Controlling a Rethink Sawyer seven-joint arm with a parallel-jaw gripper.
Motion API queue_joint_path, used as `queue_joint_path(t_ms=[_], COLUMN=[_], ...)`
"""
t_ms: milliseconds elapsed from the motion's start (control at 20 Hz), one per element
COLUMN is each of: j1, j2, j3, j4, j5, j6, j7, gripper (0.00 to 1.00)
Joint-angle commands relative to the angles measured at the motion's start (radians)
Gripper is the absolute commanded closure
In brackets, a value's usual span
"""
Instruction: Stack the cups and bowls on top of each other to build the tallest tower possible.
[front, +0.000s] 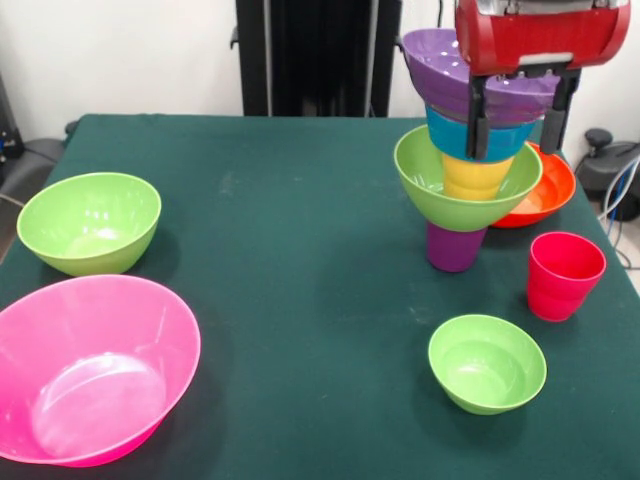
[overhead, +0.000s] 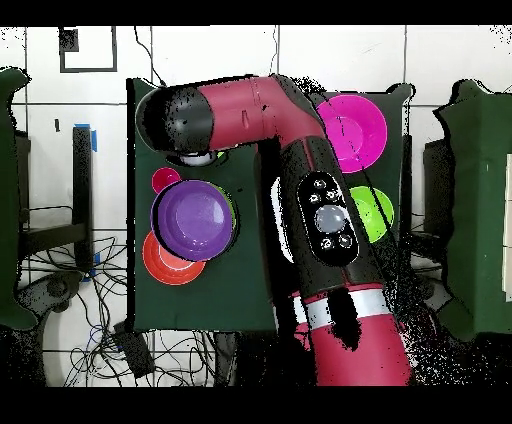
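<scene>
The tower stands at the right in the front view: a purple cup (front: 455, 248) as base, a lime green bowl (front: 467, 190), a yellow-orange cup (front: 476, 178), a blue bowl (front: 470, 140), and a wide purple bowl (front: 440, 65) tilted on top. My gripper (front: 516, 140) hangs in front of the tower. It is open, and its black fingers (front: 478, 120) are in front of the purple and blue bowls. From overhead the purple bowl (overhead: 195, 220) shows as the tower's top. A red cup (front: 565, 275) stands to the right of the tower.
An orange-red bowl (front: 548, 190) sits behind the tower. A small lime bowl (front: 487, 362) lies in front of it. A larger lime bowl (front: 90, 222) and a hot pink bowl (front: 90, 370) are at the left. The robot's pedestal (front: 318, 55) stands at the back.
</scene>
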Motion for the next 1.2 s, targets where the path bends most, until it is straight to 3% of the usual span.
queue_joint_path(t_ms=[50, 1200], j1=[0.035, 0.088], j2=[0.103, 0.170], j3=[-0.079, -0.141], j4=[0.070, 0.062], j5=[0.013, 0.090], j6=[-0.048, -0.101], j7=[0.194, 0.184], gripper=[0.00, 0.00])
